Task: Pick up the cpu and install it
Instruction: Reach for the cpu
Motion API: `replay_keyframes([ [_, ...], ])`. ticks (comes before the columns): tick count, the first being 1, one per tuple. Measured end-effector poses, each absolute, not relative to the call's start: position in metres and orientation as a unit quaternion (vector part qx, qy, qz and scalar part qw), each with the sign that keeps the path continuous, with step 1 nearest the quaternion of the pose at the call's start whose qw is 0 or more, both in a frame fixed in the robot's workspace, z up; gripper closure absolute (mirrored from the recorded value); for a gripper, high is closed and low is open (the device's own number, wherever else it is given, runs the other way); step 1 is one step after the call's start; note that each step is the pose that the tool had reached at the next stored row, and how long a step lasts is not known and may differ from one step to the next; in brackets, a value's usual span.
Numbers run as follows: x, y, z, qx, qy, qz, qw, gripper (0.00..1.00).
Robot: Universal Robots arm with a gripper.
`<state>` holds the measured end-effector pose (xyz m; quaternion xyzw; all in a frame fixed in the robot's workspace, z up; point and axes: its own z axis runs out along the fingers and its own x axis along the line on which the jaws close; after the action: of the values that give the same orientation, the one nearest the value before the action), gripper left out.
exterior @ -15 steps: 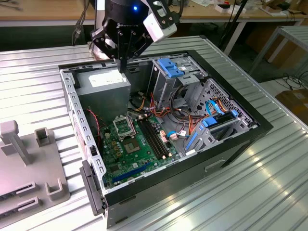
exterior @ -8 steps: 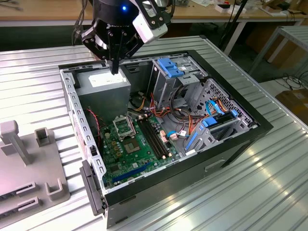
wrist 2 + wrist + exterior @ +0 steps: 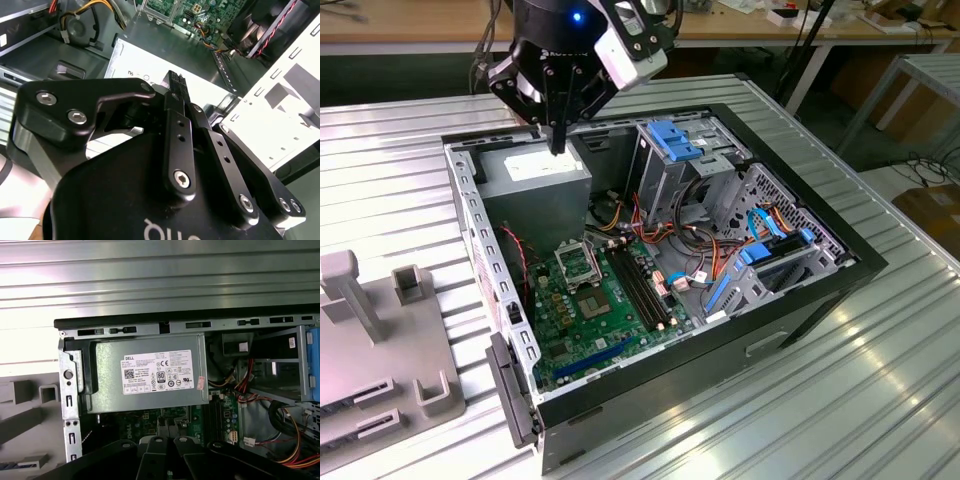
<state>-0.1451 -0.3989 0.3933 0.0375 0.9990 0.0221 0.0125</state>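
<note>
My gripper [image 3: 557,143] hangs over the open computer case [image 3: 800,300], just above the grey power supply [image 3: 535,180] at the case's far corner. Its two black fingers are pressed together, and nothing shows between them. In the second wrist view the gripper [image 3: 175,80] is shut, its tips over the power supply's labelled top [image 3: 150,60]. The green motherboard [image 3: 590,310] lies on the case floor, with the square metal socket frame [image 3: 575,262] below and nearer the camera than the gripper. The cpu is out of view.
A drive cage with a blue latch [image 3: 675,140] and bundles of coloured cables [image 3: 720,250] fill the case toward the exterior view's right. A grey fixture with upright blocks [image 3: 380,340] sits on the ribbed metal table [image 3: 880,400] at the exterior view's left.
</note>
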Motion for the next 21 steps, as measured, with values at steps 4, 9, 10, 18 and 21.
replay_keyframes([
  [4,-0.149,-0.399,0.393,0.037,0.999,0.022,0.013,0.89],
  [9,-0.156,-0.399,0.393,0.037,0.999,0.022,0.012,0.89],
  [10,-0.158,-0.399,0.393,0.037,0.999,0.022,0.012,0.89],
  [18,-0.168,-0.399,0.393,0.037,0.999,0.022,0.012,0.89],
  [21,-0.171,-0.399,0.393,0.037,0.999,0.022,0.012,0.89],
])
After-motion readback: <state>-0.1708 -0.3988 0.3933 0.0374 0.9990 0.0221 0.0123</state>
